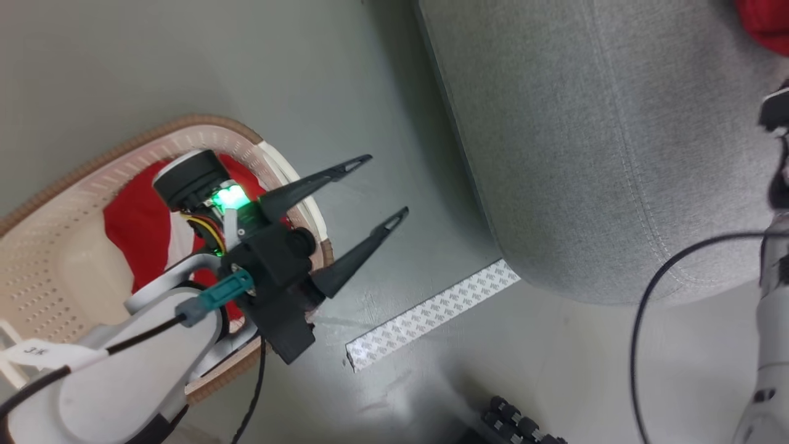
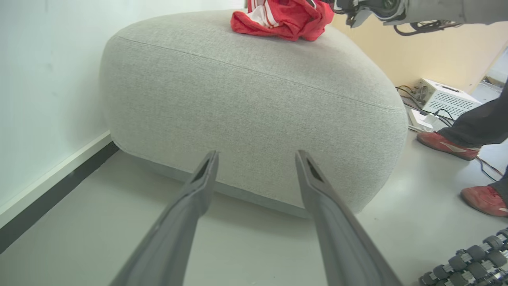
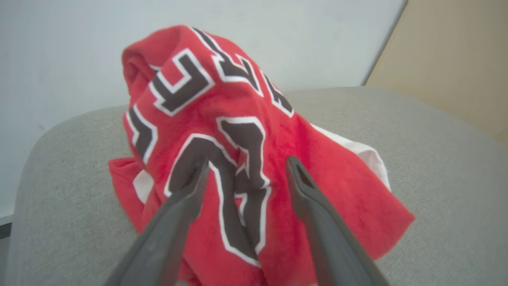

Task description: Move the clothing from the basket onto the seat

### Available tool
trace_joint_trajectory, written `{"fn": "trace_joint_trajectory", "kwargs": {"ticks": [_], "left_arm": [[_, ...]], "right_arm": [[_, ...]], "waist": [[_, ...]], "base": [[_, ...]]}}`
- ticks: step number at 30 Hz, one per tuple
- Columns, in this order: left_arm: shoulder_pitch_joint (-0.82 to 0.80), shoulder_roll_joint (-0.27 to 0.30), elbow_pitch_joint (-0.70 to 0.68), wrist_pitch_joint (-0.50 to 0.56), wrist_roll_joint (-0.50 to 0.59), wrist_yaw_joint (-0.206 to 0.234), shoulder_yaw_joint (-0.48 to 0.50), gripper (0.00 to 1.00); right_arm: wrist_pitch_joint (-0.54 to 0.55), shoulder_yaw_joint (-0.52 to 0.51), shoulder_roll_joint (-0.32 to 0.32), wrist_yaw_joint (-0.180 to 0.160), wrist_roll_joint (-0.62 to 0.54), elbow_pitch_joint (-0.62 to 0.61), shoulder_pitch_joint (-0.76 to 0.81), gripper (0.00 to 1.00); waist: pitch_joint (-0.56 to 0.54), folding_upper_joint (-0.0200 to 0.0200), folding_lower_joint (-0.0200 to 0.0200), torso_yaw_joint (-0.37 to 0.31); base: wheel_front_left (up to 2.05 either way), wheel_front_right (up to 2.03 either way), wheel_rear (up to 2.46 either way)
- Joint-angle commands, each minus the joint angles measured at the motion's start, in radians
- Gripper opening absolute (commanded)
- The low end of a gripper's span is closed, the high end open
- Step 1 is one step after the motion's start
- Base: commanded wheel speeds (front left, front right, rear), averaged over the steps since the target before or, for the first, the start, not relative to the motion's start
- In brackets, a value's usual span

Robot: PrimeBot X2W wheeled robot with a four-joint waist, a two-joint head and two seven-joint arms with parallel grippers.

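The cream basket with a brown rim stands on the floor at the left of the head view. One piece of red clothing lies inside it, partly hidden by my left wrist. My left gripper hangs open and empty just past the basket's rim, pointing at the grey seat. On the seat lies the red jersey in a heap, its black number facing up. My right gripper stands open just over it, the fingers spread either side of the number. The jersey lies on the seat's top in the left wrist view.
A strip of white patterned tape lies on the floor between basket and seat. A person's red shoes stand right of the seat, near a white box with cables. Black rollers sit low on the floor. A wall runs behind the seat.
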Motion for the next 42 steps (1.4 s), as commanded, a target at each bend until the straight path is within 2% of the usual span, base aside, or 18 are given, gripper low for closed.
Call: {"fn": "trace_joint_trajectory", "kwargs": {"ticks": [1,8,15,20,26,33,38,42], "left_arm": [[0.027,0.002,0.015,-0.017,-0.006,0.015,0.011,1.0],[0.08,-0.001,0.07,-0.079,-0.061,0.08,0.065,1.0],[0.166,-0.026,0.119,-0.149,-0.132,0.135,0.116,1.0],[0.252,-0.07,0.16,-0.189,-0.194,0.199,0.191,1.0],[0.36,-0.131,0.155,-0.2,-0.202,0.268,0.325,1.0],[0.542,-0.24,0.123,-0.2,-0.152,0.221,0.539,1.0],[0.645,-0.3,0.113,-0.201,-0.052,0.196,0.654,1.0],[0.723,-0.358,0.088,-0.201,0.012,0.176,0.743,1.0]], "right_arm": [[-0.001,0.018,0.02,0.001,-0.028,-0.038,0.036,1.0],[-0.001,0.147,0.057,0.001,-0.067,-0.182,0.154,1.0],[-0.001,0.279,0.075,0.001,-0.077,-0.237,0.245,1.0],[-0.001,0.367,0.056,0.001,-0.053,-0.259,0.318,1.0],[-0.001,0.469,0.06,0.001,-0.016,-0.27,0.41,1.0],[-0.001,0.546,0.06,0.001,0.052,-0.341,0.53,1.0],[-0.001,0.584,0.067,0.001,0.142,-0.374,0.61,1.0],[-0.001,0.574,0.066,0.001,0.168,-0.402,0.662,1.0]], "waist": [[-0.036,0.0,0.0001,0.014],[-0.115,0.0,0.0001,0.043],[-0.202,0.0,0.0001,0.102],[-0.282,0.0,0.0001,0.181],[-0.372,0.0,0.0001,0.262],[-0.488,0.0,0.0001,0.343],[-0.565,0.0,0.0001,0.369],[-0.619,0.0,0.0001,0.382]], "base": [[0.0,0.0,0.0],[0.0,0.0,0.0],[0.0,0.0,0.0],[0.0,0.0,0.0],[0.0,0.0,0.0],[0.0,0.0,0.0],[0.0,0.0,0.0],[0.0,0.0,0.0]]}}
